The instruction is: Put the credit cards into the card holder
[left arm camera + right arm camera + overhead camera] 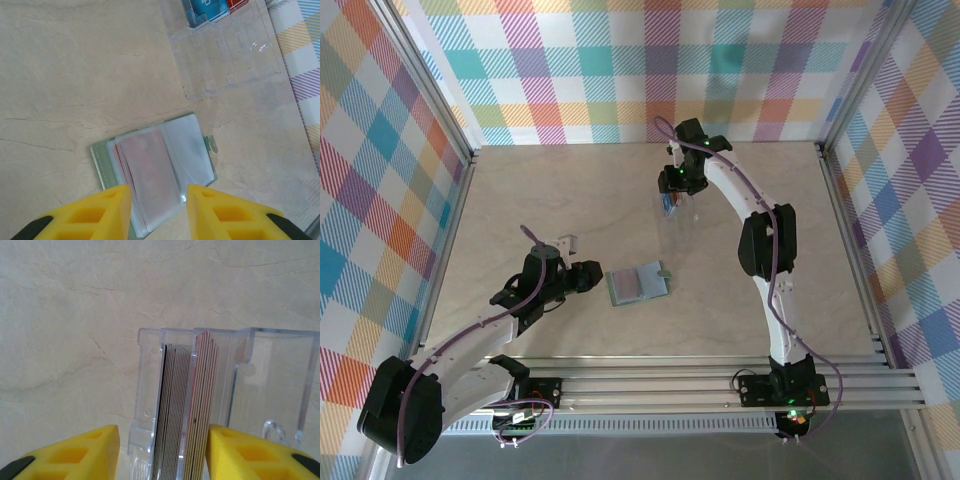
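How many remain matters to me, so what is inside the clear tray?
Inside the clear tray two packs of credit cards stand on edge, side by side; the next compartment looks empty. Their faces are covered by one another, so no count.

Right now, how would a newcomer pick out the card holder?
On the beige tabletop, look just ahead of the left hand. The card holder lies open and flat there: a grey-green square with clear sleeves, unlike the rigid clear tray farther back.
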